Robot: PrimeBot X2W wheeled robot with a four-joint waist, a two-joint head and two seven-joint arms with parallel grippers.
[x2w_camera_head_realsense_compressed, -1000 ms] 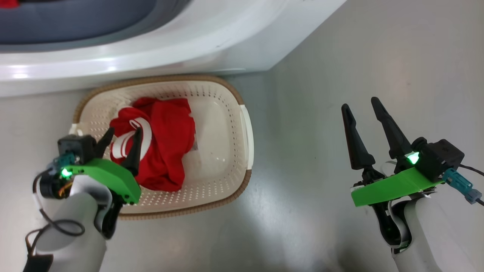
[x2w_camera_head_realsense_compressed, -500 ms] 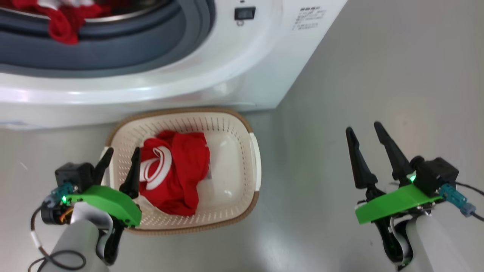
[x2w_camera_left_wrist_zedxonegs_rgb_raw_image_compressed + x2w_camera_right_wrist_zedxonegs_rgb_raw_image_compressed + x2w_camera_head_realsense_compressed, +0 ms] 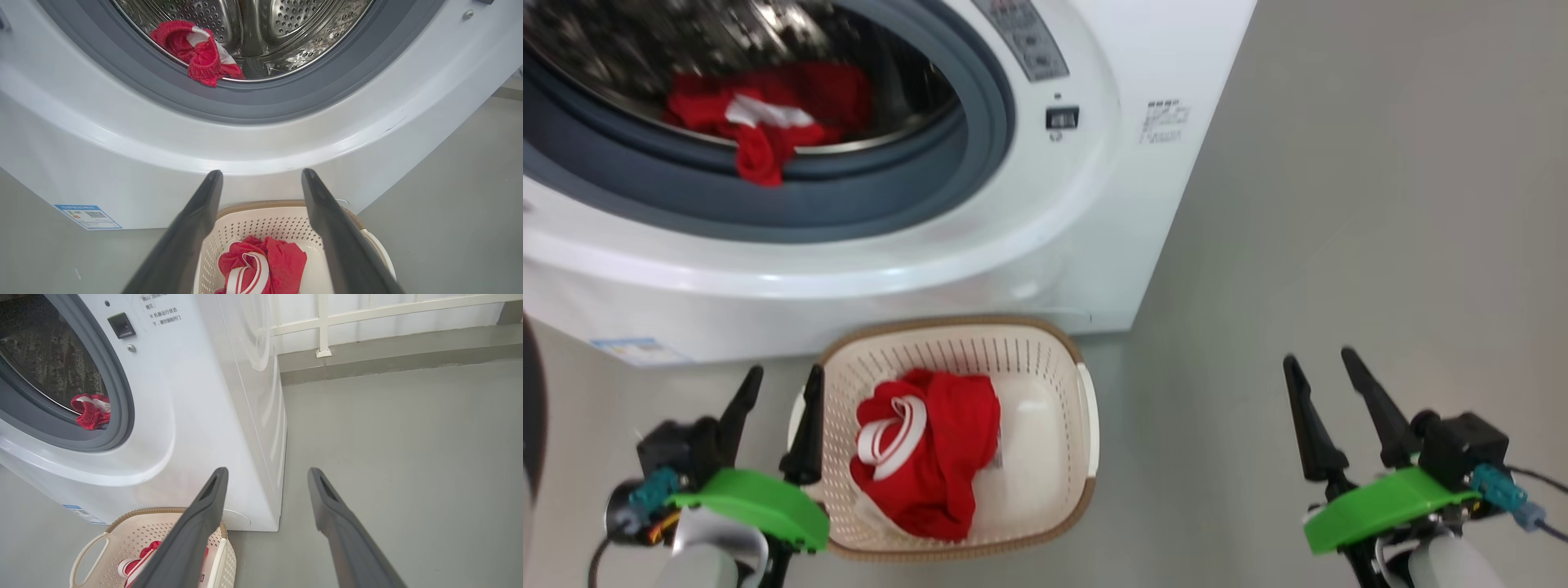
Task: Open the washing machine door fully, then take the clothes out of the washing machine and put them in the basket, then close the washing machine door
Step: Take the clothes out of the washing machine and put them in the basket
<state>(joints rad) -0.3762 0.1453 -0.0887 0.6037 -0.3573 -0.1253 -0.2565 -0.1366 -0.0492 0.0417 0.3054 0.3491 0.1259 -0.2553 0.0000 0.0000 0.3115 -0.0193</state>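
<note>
The big white washing machine is standing on the grey floor with its round opening showing. Inside the grey rubber ring, a red and white piece of clothing is lying at the front of the shiny metal drum. Part of it is hanging over the drum's lower edge onto the ring.

The cream basket with the brown rim is sitting on the floor right in front of the washing machine, just beside its lower right corner. Some red clothes with white stripes are lying bunched up in the left half of the basket. The right half is showing its bare bottom.

The left gripper is hanging just beside the basket's left edge, and its two dark fingers are standing wide apart with nothing between them. The right gripper is hanging well off to the right over bare floor, and its fingers are also standing wide apart and holding nothing.

A small blue label is sticking to the machine's lower front, and a white railing is standing behind the machine.
</note>
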